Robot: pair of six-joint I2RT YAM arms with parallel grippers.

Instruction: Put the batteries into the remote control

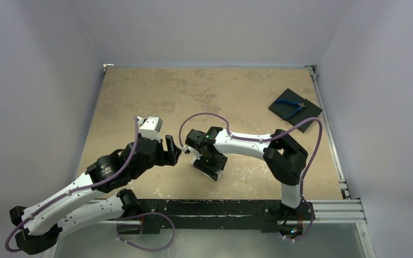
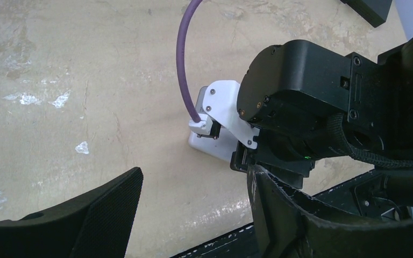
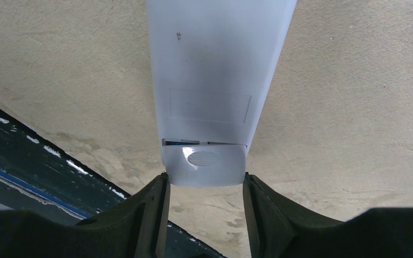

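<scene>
Your right gripper clamps the remote by its cover end, back up, near the middle of the table's near edge. Your left gripper hangs wide and empty beside it. The cover looks slightly ajar, so you probably need to push it home.

The remote control is white, the table mottled beige, the pad black.

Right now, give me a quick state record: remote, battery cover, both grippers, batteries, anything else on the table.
remote control: back up, flat on table
battery cover: slid partly, gap showing
left gripper: open, empty
right gripper: closed on the remote's cover end
batteries: none clearly visible
pliers: on black pad, far right corner
</scene>
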